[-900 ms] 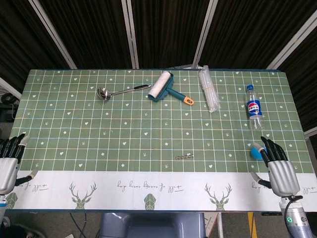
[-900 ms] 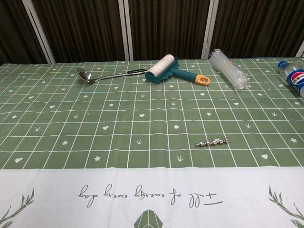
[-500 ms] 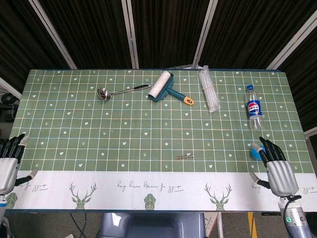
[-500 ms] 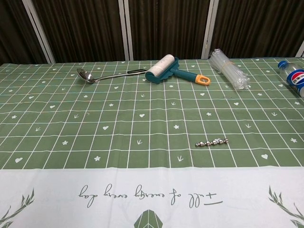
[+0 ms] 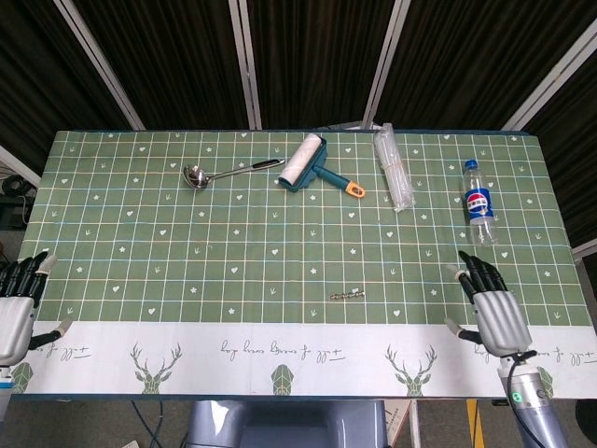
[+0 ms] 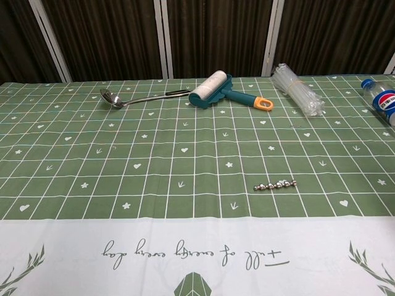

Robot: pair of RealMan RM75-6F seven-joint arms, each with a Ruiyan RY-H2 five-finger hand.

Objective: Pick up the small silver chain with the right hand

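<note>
A green tablecloth (image 5: 140, 252) carries a white grid dotted with small white hearts, and its white front border (image 6: 74, 253) shows green deer heads and script. On it lie a small silver bead chain (image 6: 275, 184), a shiny silver ladle (image 5: 224, 172), a teal lint roller with white roll and orange handle tip (image 5: 312, 166), and a clear plastic bottle with blue cap and blue label (image 5: 478, 202).

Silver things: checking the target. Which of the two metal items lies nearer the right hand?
The small silver chain, near the right hand; the ladle lies far back left.
</note>
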